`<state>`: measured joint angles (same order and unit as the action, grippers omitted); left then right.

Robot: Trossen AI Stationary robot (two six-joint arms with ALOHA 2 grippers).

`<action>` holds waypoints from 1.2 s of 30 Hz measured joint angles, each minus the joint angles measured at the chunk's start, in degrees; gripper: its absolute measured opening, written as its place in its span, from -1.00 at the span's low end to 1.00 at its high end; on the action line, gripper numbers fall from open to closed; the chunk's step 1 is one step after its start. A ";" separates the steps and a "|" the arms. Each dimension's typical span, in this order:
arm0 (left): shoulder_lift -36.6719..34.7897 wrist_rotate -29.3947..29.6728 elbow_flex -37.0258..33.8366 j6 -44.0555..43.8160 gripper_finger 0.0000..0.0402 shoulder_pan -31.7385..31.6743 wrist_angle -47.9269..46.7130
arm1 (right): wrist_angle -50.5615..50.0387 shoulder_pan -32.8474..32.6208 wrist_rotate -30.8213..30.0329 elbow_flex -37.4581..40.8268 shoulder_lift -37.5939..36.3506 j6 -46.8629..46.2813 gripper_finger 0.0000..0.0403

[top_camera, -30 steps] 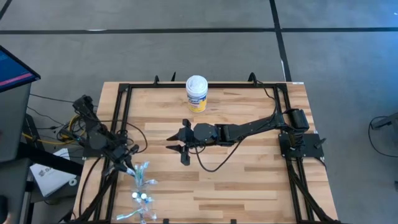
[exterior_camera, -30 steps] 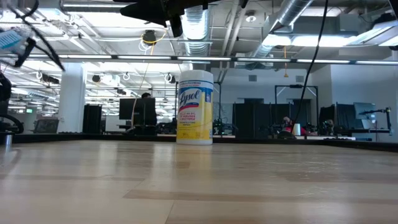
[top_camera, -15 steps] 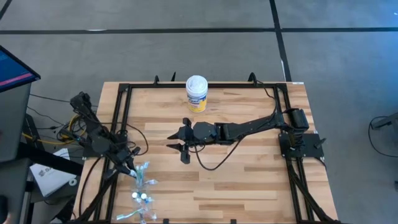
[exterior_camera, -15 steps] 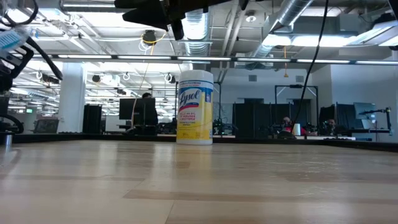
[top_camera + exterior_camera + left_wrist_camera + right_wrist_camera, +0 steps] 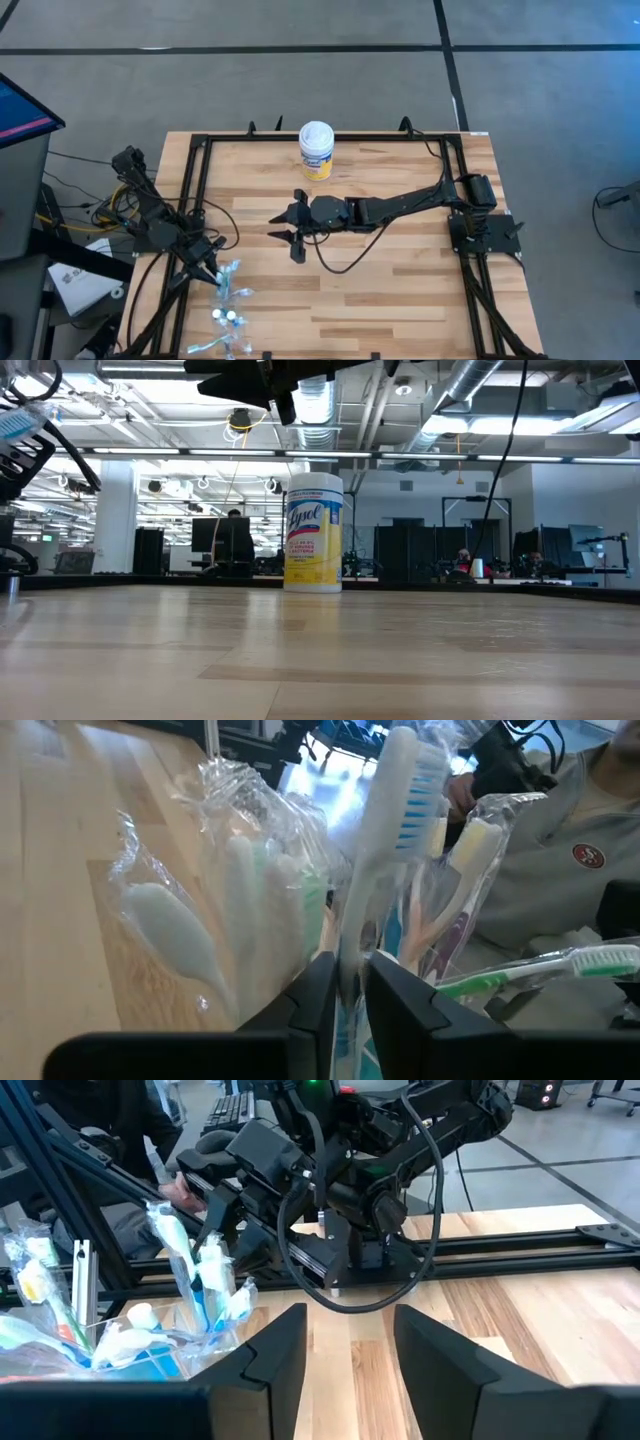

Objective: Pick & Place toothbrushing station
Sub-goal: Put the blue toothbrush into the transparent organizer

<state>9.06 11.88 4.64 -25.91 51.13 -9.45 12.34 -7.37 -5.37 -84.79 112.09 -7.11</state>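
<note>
The toothbrushing station (image 5: 228, 305), a cluster of plastic-wrapped toothbrushes, stands at the near-left corner of the counter (image 5: 400, 290). The left tool (image 5: 212, 270) sits at the cluster's far-left top; in the left wrist view its fingers (image 5: 322, 995) stand narrowly apart around a wrapped white toothbrush (image 5: 385, 840). The right tool (image 5: 282, 226) hangs mid-counter, fingers apart, holding nothing. A wipes canister (image 5: 316, 150) stands at the far edge.

Bagged toothbrushes (image 5: 227, 300) upright, table's front-left.
</note>
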 joint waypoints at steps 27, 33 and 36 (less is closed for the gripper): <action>0.94 1.75 -0.53 1.04 -0.55 0.00 0.77 | 10.86 -2.89 6.73 -0.10 0.69 0.22 -0.30; 3.16 1.77 -0.56 1.15 -0.55 0.00 1.01 | 13.10 -3.78 10.49 -2.39 5.43 1.57 -0.40; 3.32 1.77 -0.57 1.03 -0.55 0.02 1.03 | 12.80 -3.88 12.30 -6.46 8.77 1.57 -0.43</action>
<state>12.38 13.65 4.08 -24.88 51.16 -8.43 25.14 -11.25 6.93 -91.26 120.87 -5.54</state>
